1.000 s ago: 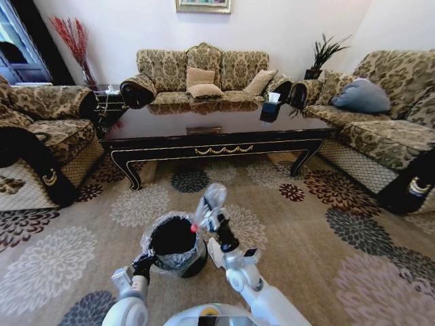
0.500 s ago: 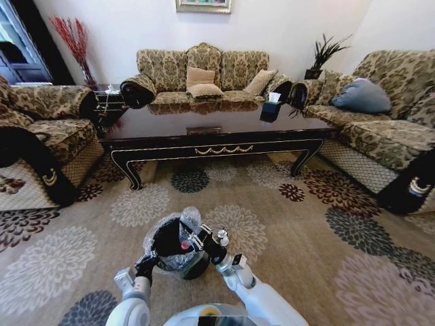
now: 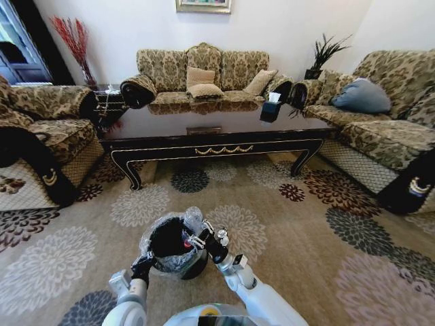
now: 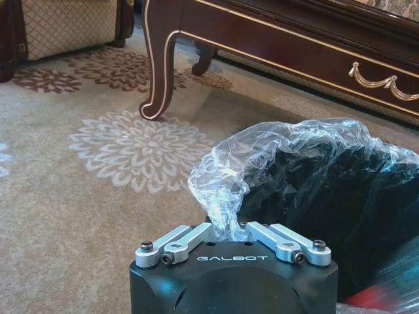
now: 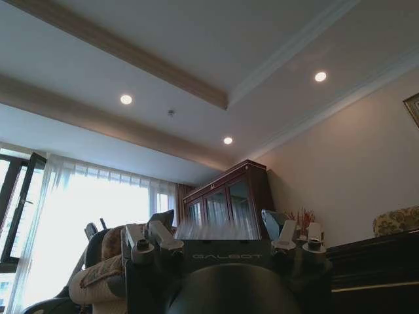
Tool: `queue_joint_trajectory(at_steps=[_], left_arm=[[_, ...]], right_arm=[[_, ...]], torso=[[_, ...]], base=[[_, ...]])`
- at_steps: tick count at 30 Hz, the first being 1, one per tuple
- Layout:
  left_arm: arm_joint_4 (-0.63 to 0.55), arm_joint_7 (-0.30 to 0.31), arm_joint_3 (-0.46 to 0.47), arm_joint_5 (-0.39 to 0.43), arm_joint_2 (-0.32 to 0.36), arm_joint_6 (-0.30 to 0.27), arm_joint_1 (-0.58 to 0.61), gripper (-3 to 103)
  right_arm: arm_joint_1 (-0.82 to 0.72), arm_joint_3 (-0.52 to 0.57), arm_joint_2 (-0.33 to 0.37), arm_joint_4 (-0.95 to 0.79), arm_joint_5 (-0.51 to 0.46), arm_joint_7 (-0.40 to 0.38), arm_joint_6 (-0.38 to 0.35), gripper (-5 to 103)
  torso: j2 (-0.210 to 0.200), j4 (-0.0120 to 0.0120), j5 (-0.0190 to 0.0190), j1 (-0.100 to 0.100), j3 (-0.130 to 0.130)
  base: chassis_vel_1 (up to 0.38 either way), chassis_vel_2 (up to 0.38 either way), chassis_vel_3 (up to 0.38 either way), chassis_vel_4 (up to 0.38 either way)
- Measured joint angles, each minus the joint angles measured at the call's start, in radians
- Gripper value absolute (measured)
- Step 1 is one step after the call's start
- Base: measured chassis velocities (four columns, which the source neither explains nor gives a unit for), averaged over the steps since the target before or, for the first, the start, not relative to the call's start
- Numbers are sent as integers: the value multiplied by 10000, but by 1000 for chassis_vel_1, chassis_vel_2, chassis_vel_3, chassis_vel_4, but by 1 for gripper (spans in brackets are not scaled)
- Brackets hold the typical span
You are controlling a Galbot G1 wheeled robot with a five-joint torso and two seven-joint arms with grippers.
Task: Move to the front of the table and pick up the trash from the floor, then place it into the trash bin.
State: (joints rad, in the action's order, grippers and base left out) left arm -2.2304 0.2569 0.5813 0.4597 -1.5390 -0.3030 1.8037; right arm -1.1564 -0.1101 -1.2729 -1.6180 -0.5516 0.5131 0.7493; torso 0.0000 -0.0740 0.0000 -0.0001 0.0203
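Note:
The trash bin [image 3: 170, 252], black with a crinkled clear liner, stands on the carpet right in front of me. My left gripper [image 3: 143, 263] is shut on the liner at the bin's near rim, and the pinched plastic [image 4: 226, 219] shows between its fingers. My right gripper [image 3: 197, 239] is opening and letting go of the trash, a clear plastic bottle [image 3: 192, 219] with a red cap, tilted over the bin's mouth. In the right wrist view the bottle [image 5: 216, 230] is a faint clear shape between the fingers. The table [image 3: 211, 146] stands farther ahead.
Patterned sofas surround the table on the left, back and right. A small black tissue box [image 3: 271, 109] sits on the table's right end. A curved table leg [image 4: 160, 72] stands beyond the bin. Floral carpet spreads open around the bin.
My right gripper has come down and leftward with the bottle, from upright beside the bin to tilted over its opening. The left gripper has kept its hold on the liner.

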Motion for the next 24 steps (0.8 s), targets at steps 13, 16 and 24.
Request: queue_joint_trajectory(at_steps=[13, 16, 24], left_arm=[[-500, 211, 1359, 1278, 360, -222, -304, 3], [-521, 410, 2454, 2051, 699, -320, -600, 3], [358, 652, 4877, 3663, 1430, -598, -1051, 3]], right_arm=[[-2, 771, 43, -183, -233, -1584, -647, 100], [80, 1049, 47, -170, -164, -2596, -1142, 100], [313, 1288, -261, 275, -642, -6938, -3350, 100]], torso=[[1, 0, -1, 0, 0], [1, 0, -1, 0, 1], [1, -1, -4, 0, 1]], base=[[0, 0, 0, 0], [0, 0, 0, 0], [0, 0, 0, 0]])
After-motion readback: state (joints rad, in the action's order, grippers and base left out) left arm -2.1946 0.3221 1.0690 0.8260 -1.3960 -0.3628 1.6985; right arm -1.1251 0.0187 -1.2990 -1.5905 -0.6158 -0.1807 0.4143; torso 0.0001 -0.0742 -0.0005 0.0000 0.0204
